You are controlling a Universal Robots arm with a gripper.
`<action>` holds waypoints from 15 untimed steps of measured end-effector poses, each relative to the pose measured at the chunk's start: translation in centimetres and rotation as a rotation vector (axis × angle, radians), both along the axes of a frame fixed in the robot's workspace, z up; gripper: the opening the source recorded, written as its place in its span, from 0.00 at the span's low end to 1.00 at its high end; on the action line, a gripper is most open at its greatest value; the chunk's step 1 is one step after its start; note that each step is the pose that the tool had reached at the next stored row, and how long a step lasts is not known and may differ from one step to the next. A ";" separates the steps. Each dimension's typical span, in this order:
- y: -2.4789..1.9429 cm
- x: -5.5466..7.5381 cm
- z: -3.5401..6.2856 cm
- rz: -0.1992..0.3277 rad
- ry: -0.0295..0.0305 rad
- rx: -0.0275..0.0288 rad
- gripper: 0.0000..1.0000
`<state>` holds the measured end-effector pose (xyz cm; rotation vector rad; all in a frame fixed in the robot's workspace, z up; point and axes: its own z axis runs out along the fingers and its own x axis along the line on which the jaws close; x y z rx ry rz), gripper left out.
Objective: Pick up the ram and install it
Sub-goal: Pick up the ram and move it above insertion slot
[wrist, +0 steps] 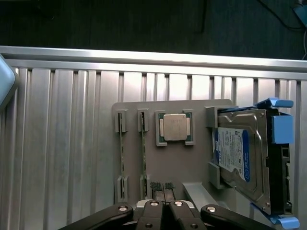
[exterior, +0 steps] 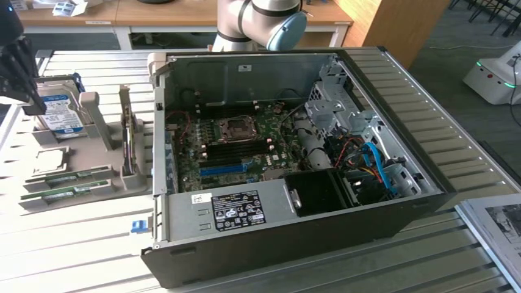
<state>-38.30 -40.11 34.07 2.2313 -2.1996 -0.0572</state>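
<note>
Grey plastic holder plate (wrist: 192, 163) lying on a ribbed aluminium table (wrist: 62, 143). In the wrist view, two thin green memory boards stand on edge in the plate's slotted clips, parallel and close together. The first ram stick (wrist: 143, 148) is the one nearer the middle of the plate. The second ram stick (wrist: 121, 153) sits just beyond it, towards the plate's outer edge. Both are seated in their clips, so neither has been picked up.

Next to the first ram stick, a square silver processor chip (wrist: 175, 128) rests in its own recess. Past the chip, a silver hard drive (wrist: 237, 158) with a blue and white label leans in a cradle, with a blue plastic bracket (wrist: 280, 129) behind it.

The gripper (wrist: 162, 189) hangs over the plate near one end of the two sticks, closest to the first ram stick. Its two ribbed pads (wrist: 155, 187) are pressed together with nothing between them. Whether they touch the plate cannot be told.

In the exterior view, the plate is on the exterior view's left. An open black computer case (exterior: 269, 256) lies on its side next to it. Inside is a green motherboard (exterior: 236, 152) with dark slots and a bright blue slot strip (exterior: 221, 170). The arm's pale base joint (exterior: 252, 21) stands behind the case.
</note>
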 end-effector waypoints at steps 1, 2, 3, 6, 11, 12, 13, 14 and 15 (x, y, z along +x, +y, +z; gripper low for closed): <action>0.00 0.0 -0.09 0.000 0.0000 0.0000 0.10; 0.00 0.0 -0.19 0.000 0.0000 0.0001 0.10; 0.00 0.0 -0.28 0.000 0.0001 0.0000 0.10; 0.00 0.0 -0.56 0.000 0.0000 0.0000 0.10; 0.00 0.0 -1.09 0.000 0.0000 0.0000 0.10; 0.00 0.0 -1.20 0.000 -0.0001 0.0000 0.10; 0.00 0.0 -1.31 0.000 0.0000 0.0000 0.10; 0.00 0.0 -1.42 0.000 0.0000 0.0000 0.10; 0.00 0.0 -1.54 0.000 0.0000 0.0000 0.10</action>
